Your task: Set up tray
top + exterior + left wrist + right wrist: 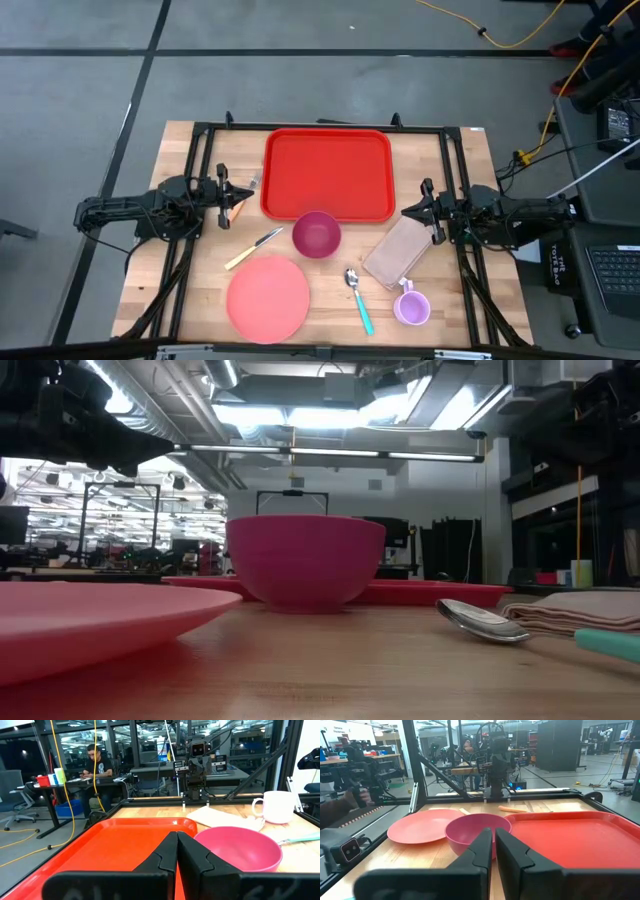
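Observation:
The red tray (328,175) lies flat on the wooden table toward its far edge, and also shows in the wrist views (120,845) (570,837). Nothing lies in it. A magenta bowl (316,235) stands on the table right at the tray's near rim. My left gripper (238,192) hovers level beside the tray's left rim, its fingers shut (177,836) with nothing between them. My right gripper (412,212) hovers level off the tray's near right corner, shut (494,832) and holding nothing.
Near the front edge lie a salmon-pink plate (268,297), a yellow-handled knife (253,249), a teal-handled spoon (358,298), a beige napkin (400,250) and a lilac mug (411,306). An orange-handled fork (243,198) lies below my left gripper. A black frame (330,127) borders the table.

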Action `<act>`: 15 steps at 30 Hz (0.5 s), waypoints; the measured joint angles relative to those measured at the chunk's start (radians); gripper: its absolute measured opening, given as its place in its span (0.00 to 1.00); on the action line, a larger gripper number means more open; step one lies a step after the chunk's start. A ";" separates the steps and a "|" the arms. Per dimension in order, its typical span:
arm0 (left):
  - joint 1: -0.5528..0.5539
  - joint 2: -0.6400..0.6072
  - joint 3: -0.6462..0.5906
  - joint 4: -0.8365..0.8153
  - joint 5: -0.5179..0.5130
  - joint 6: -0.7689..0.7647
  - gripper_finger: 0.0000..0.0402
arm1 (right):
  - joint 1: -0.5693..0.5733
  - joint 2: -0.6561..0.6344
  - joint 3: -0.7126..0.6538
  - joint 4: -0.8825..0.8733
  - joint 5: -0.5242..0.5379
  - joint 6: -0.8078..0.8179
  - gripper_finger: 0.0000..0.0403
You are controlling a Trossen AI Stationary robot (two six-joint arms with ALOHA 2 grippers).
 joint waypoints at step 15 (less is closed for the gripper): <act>0.000 0.000 0.000 0.000 -0.011 0.045 0.01 | 0.000 0.000 0.000 0.005 0.044 0.000 0.07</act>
